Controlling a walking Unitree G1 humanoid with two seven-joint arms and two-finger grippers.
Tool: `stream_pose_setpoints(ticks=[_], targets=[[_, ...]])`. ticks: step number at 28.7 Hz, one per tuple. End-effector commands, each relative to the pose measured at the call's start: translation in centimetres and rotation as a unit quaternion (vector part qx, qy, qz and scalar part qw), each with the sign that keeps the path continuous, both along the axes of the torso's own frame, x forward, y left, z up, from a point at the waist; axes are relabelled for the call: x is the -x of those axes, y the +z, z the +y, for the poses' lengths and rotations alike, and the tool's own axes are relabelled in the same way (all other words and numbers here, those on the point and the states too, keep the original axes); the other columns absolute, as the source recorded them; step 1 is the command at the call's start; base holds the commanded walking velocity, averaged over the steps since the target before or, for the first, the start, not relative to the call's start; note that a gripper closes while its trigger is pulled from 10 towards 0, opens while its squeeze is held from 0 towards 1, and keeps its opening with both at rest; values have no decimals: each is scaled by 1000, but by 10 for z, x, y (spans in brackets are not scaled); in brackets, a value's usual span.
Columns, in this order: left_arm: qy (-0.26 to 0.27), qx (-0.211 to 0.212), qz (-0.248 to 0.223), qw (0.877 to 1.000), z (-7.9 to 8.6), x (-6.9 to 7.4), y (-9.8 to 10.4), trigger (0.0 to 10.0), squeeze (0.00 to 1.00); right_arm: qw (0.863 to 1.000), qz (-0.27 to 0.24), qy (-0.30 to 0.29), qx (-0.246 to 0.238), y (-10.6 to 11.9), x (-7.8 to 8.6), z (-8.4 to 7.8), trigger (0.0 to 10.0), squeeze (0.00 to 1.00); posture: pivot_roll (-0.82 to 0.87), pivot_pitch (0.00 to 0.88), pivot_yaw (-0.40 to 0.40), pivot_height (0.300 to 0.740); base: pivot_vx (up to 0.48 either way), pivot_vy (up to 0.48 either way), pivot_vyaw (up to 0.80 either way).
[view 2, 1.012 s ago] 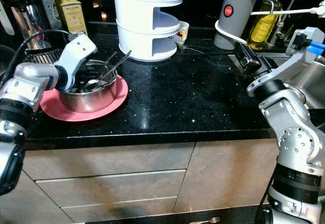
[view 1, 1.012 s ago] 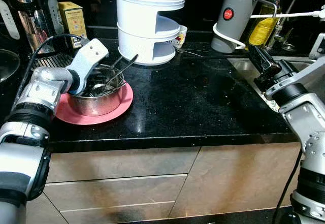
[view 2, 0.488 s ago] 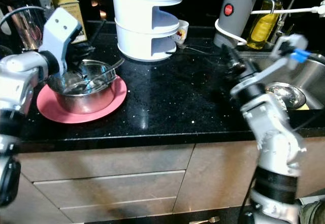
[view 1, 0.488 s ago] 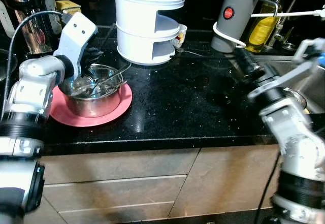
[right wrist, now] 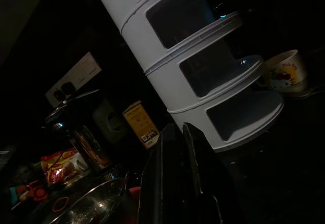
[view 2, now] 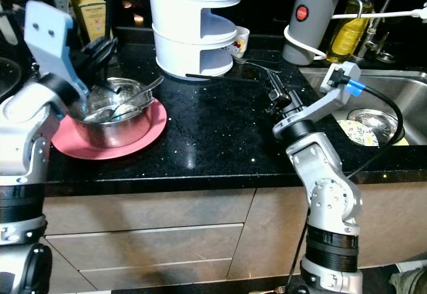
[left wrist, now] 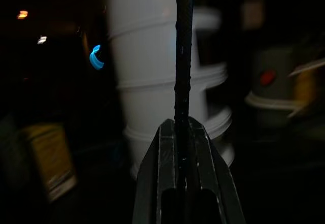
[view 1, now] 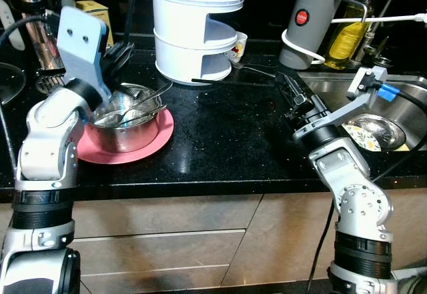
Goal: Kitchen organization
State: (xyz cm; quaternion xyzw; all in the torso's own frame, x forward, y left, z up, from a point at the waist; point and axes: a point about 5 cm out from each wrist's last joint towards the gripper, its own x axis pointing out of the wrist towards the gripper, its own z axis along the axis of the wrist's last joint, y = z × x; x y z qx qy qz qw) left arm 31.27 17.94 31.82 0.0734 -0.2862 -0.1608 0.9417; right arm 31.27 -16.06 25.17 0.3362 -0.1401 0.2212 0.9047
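A steel bowl (view 1: 127, 133) holding several utensils stands on a pink plate (view 1: 157, 141) at the counter's left. My left gripper (view 1: 117, 49) is raised just above and behind the bowl, shut on a thin black stick (left wrist: 183, 56) that points toward the white tiered rack (view 1: 193, 34). My right gripper (view 1: 287, 84) hovers low over the black counter (view 1: 227, 134) between the rack and the sink, fingers (right wrist: 167, 148) pressed together on a second thin dark stick. The end of this second stick (view 1: 210, 81) is in the air in front of the rack.
A grey kettle (view 1: 307, 27) and an oil bottle (view 1: 347, 34) stand at the back right. The sink (view 1: 400, 101) holds a patterned plate (view 1: 363, 137). A cup (view 1: 239, 44) sits behind the rack, with a yellow box (view 1: 100, 11) and a coffee maker (view 1: 33, 14) at the back left.
My left gripper has lifted up out of the bowl with the black stick. The right arm has swung left from the sink edge over the counter.
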Motion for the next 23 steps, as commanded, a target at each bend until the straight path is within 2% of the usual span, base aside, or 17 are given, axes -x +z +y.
stream_pose_setpoints(ticks=[1, 2, 3, 4, 7, 13, 18, 23], targets=[[-11, 13, -12, 1000, -5, 6, 3, 0, 0, 1000, -3, -4, -2, 1, -3, 1, 10000, 0, 29, 0, -85, 740, 0, 0, 0], [-22, 43, -17, 999, -17, 13, -1, 0, 0, 1000, -4, -6, -3, 0, -4, 1, 10000, 0, 42, 0, -81, 740, 0, 0, 0], [-22, 43, -17, 999, -17, 13, -1, 0, 0, 1000, -4, -6, -3, 0, -4, 1, 10000, 0, 42, 0, -81, 740, 0, 0, 0], [-20, 55, -12, 998, -28, 17, -7, 10000, 0, 1000, -6, -5, -3, 0, -5, 2, 10000, 0, 48, 0, -78, 740, 0, 0, -800], [-12, 60, -7, 998, -32, 18, -12, 10000, 0, 1000, -7, -4, -4, -1, -6, 3, 10000, 0, 55, 0, -78, 740, 0, 0, -800], [40, 59, -1, 997, -38, 19, -22, 10000, 0, 1000, -21, 1, -12, -1, -10, 8, 10000, 0, 76, 0, -74, 740, 0, 0, 0], [49, 78, 10, 996, -37, 18, -25, 10000, 0, 1000, -28, 4, -12, 0, -12, 9, 10000, 0, 81, 0, -74, 740, 0, 0, 0], [64, 67, 8, 996, -37, 16, -25, 10000, 0, 999, -35, 4, -13, 2, -15, 9, 10000, 0, 81, 0, -76, 740, 0, 0, 0]])
